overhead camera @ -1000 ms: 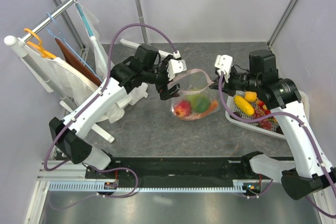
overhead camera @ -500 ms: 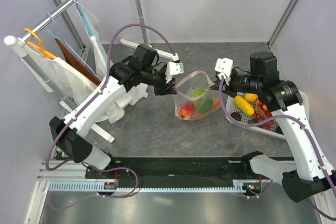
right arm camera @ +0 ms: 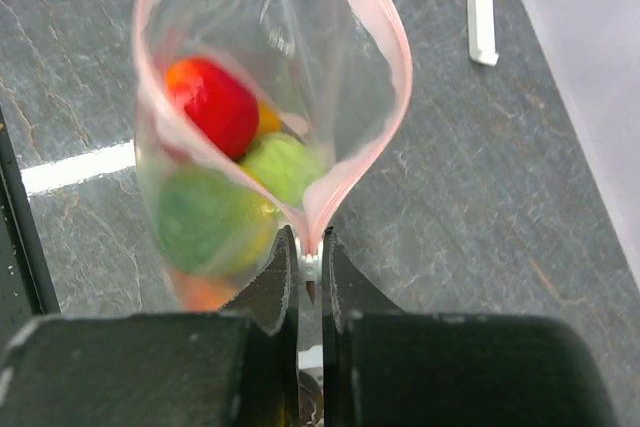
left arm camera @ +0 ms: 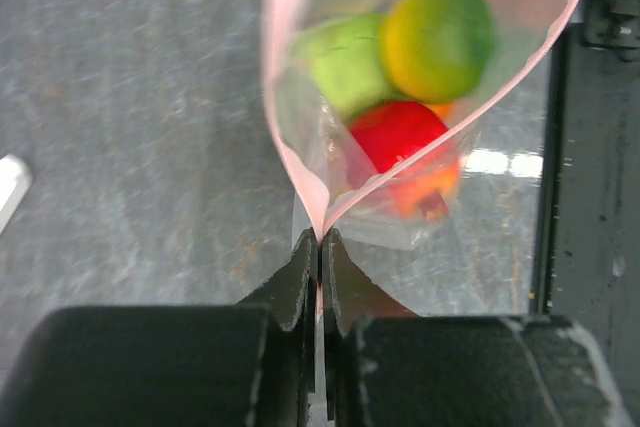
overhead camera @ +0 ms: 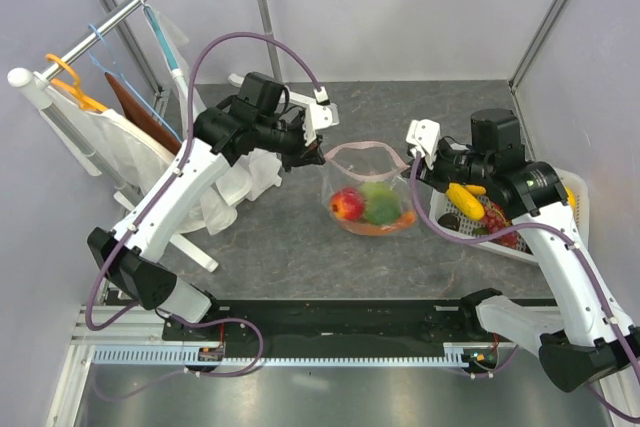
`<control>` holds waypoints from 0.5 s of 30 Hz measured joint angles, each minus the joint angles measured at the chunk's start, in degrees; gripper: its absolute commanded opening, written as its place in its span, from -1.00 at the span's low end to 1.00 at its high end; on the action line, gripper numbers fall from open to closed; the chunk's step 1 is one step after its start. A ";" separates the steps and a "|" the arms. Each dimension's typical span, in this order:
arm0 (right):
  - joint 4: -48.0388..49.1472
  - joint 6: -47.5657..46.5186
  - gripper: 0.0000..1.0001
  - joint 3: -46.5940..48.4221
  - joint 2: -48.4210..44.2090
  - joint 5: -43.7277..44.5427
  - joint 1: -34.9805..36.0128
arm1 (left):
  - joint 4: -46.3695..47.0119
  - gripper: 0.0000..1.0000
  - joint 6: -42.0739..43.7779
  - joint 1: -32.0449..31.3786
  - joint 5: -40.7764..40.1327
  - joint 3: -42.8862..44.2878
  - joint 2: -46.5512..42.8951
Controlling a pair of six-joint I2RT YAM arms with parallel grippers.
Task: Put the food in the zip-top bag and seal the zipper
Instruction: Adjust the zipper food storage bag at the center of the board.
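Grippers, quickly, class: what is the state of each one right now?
Left gripper: shut on the zip-top bag, at one end of its pink mouth edge.
Right gripper: shut on the zip-top bag, at the opposite end.

Clear zip-top bag (overhead camera: 370,172) held upright, mouth spread open; pink zipper (right arm camera: 403,52) unsealed; red apple (overhead camera: 347,204), green fruits (overhead camera: 381,207), orange piece (overhead camera: 400,219) seen at bottom inside.
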 measured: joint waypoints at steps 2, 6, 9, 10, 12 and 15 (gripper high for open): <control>1.07 0.63 -1.00 -1.84 -0.17 1.22 0.00 | -0.24 -0.96 -0.07 1.29 -1.68 0.72 0.00; 2.62 2.08 0.08 -3.30 0.02 2.84 0.13 | -0.90 -0.96 -0.07 2.67 -4.31 0.94 0.02; 3.93 4.44 0.96 -3.30 0.15 3.26 0.22 | -2.19 -0.96 -0.61 2.40 -3.43 1.42 0.26; 4.35 5.25 0.96 -3.30 0.15 3.41 0.22 | -2.75 -0.96 -1.14 2.16 -3.19 2.16 0.68; 5.29 6.51 0.96 -3.32 0.09 3.63 0.22 | -3.32 -0.96 -2.27 1.86 -2.80 4.09 1.84; 6.32 8.81 0.96 -4.90 -1.11 3.63 0.22 | -3.48 -0.96 -4.20 1.84 -1.97 7.39 4.04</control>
